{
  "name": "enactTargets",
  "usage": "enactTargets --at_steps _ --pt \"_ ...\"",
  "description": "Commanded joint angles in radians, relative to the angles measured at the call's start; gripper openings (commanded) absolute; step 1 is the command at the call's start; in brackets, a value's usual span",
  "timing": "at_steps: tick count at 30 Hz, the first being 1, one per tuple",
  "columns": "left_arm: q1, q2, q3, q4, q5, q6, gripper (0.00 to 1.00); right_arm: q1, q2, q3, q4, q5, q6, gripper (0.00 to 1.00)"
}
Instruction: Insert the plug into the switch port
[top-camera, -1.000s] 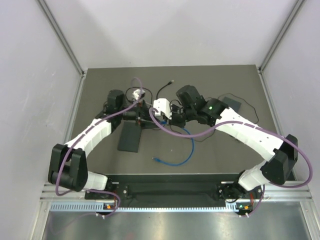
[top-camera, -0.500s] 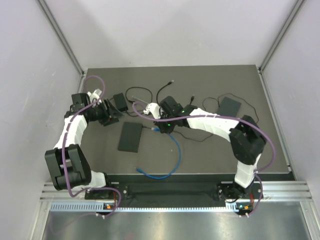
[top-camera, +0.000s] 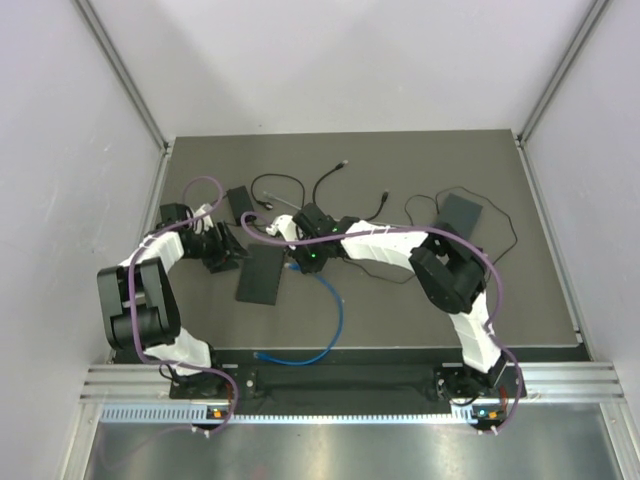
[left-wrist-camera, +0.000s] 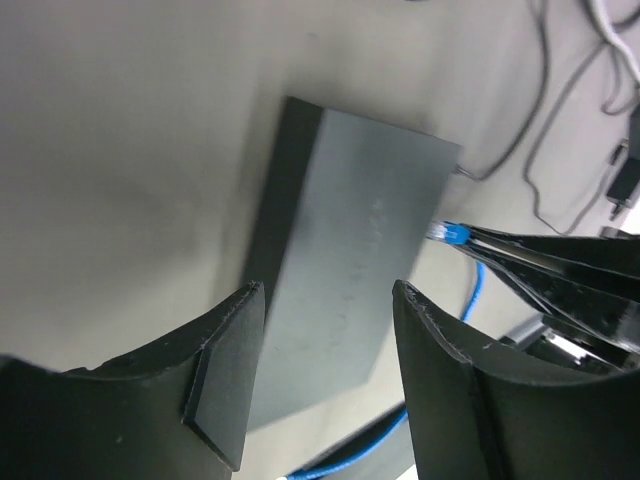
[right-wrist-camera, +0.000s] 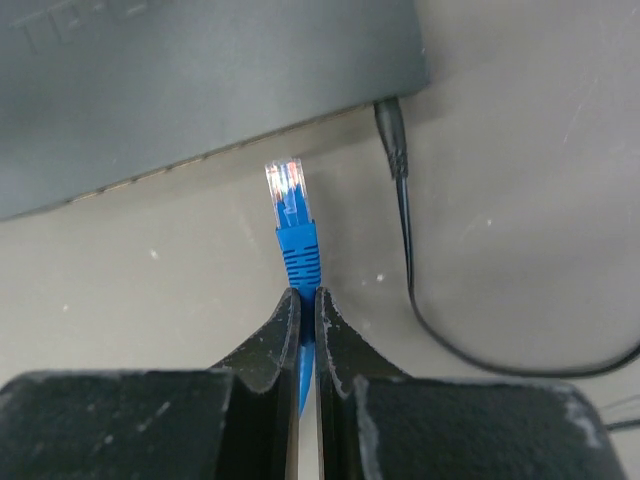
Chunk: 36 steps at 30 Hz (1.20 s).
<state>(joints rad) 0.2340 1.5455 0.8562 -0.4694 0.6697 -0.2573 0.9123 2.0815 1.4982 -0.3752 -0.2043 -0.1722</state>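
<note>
1. Two grippers logged. On the right gripper the jaws are pinched tight on the rear of the plug, at the tail of its boot. On the left gripper the jaws stand wide with nothing between them and touch nothing.
2. The plug has a clear plastic tip with coloured conductors visible inside, then a ribbed blue boot. It juts straight out ahead of the right jaws. The blue cable trails back beneath that gripper and loops toward the arm bases.
3. The switch lies directly ahead of the plug tip, near but apart, so the plug is not inserted. The port openings along the facing edge are too shadowed to make out.
4. Left wrist view: the switch lies flat below and beyond the open left jaws. The plug tip shows off its far side, ahead of the right jaws.
5. A black cord with a barrel end enters the same switch edge, just right of the plug as the right wrist camera sees it.
6. The table is dark grey and matt, flecked with small pale scuffs up close. Pale, plain walls enclose it. A ribbed metal rail runs along the near edge by the arm bases.
7. The switch is a slim rectangular slab with a smooth, dull dark casing. The jaws are matt black with worn, chalky edges.
</note>
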Motion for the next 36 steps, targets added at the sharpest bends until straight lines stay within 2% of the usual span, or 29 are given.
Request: enactTargets --at_steps 1,14,21,25,36 --pt "0.004 0.03 0.006 0.069 -0.027 0.03 0.59 0.01 0.029 0.069 0.052 -0.009 0.019 0.0" --pt "-0.027 0.077 0.004 0.112 -0.022 0.043 0.59 0.011 0.086 0.137 0.013 -0.004 0.033 0.0" --pt "-0.058 0.108 0.014 0.117 -0.007 0.053 0.57 0.025 0.101 0.165 -0.004 0.086 0.016 0.0" --pt "-0.056 0.14 0.038 0.109 -0.006 0.062 0.57 0.037 0.104 0.163 0.001 0.128 -0.018 0.0" --pt "-0.091 0.218 0.145 0.04 0.013 0.142 0.58 0.057 0.081 0.126 0.075 0.111 -0.168 0.0"
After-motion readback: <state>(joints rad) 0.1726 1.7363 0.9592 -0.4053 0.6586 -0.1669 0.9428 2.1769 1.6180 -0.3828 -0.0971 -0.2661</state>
